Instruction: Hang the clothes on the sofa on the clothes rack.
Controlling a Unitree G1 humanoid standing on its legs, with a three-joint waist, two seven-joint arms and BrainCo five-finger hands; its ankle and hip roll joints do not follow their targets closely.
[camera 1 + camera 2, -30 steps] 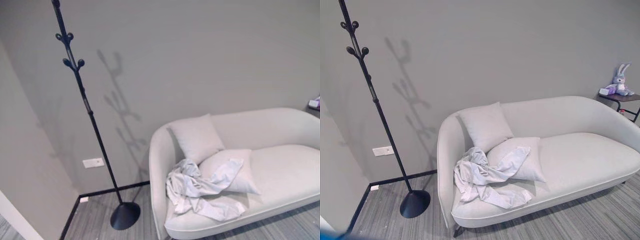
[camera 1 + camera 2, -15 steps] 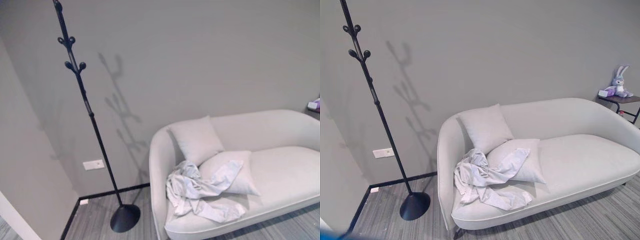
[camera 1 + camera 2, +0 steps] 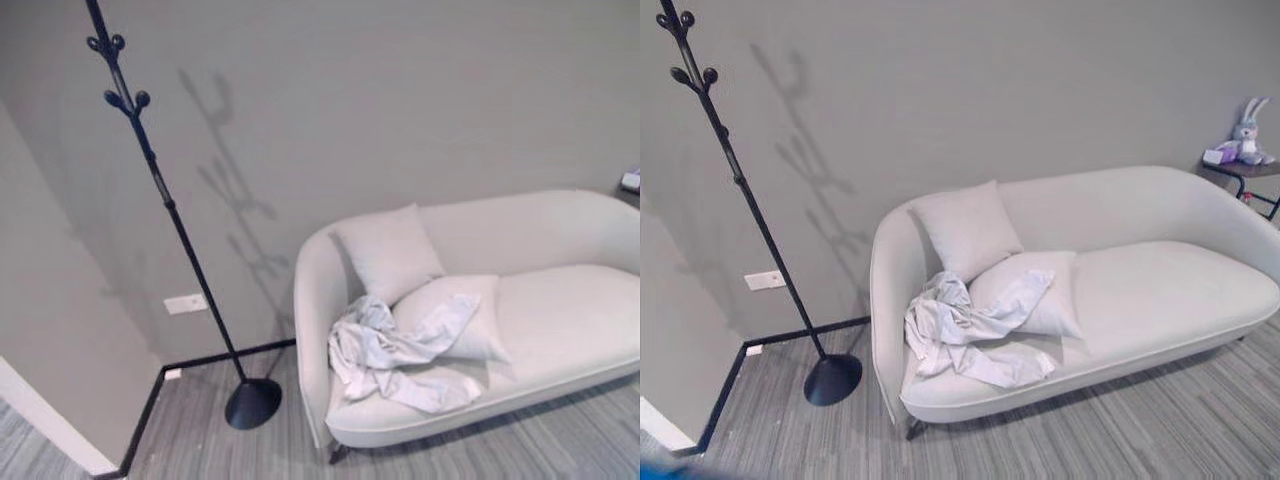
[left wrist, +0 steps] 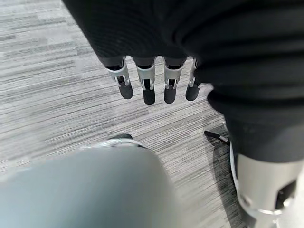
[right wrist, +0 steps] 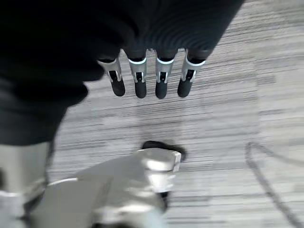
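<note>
Nothing is hung: white clothes [image 3: 965, 335] lie on the sofa [image 3: 1160, 300], coat rack [image 3: 735, 180] left bare; left hand [image 4: 152, 80] and right hand [image 5: 152, 78] hang loose-fingered, empty.

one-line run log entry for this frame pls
phase: approach | white clothes: heaped on sofa against cushions | clothes rack: bare, beside sofa | left hand: open, empty | right hand: open, empty

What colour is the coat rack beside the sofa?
Black, pole and round base alike; the coat rack shows best in the right eye view.
</note>
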